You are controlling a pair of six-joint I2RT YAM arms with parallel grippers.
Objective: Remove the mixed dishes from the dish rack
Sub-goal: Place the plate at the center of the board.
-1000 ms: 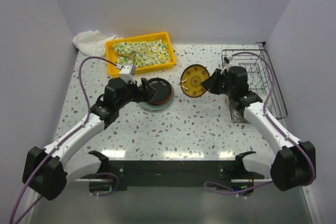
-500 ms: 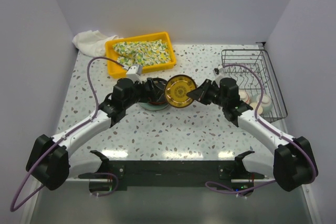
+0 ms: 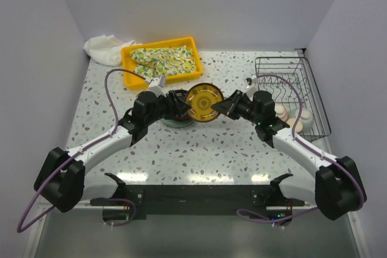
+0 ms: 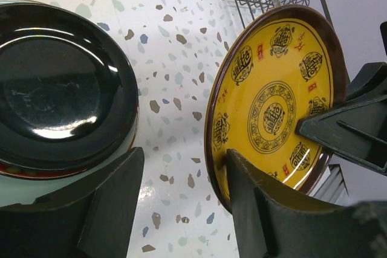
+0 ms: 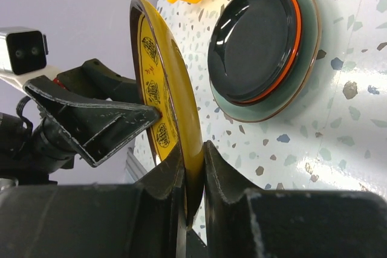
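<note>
My right gripper [image 3: 222, 107] [image 5: 193, 155] is shut on the rim of the brown-yellow patterned plate [image 3: 202, 102] [image 5: 158, 83], holding it on edge above the table's middle. My left gripper [image 3: 183, 107] [image 4: 184, 158] stands open astride the plate's [image 4: 272, 101] opposite rim; one finger lies against its yellow face, the other is apart behind it. The black-red bowl [image 4: 57, 89] [image 5: 257, 43] sits on the pale green-blue plate [image 5: 296, 98], just left of the held plate. The dish rack [image 3: 302, 70] stands at the right with pale bowls [image 3: 282, 111] in it.
A yellow tray [image 3: 128, 58] holding a floral cloth [image 3: 166, 60] stands at the back left, with a white cloth [image 3: 103, 46] beside it. The speckled table runs to white walls on three sides.
The right arm has carried the plate leftward from beside the rack to the table's middle. The left gripper has moved right onto the plate's rim, its jaws narrowing.
</note>
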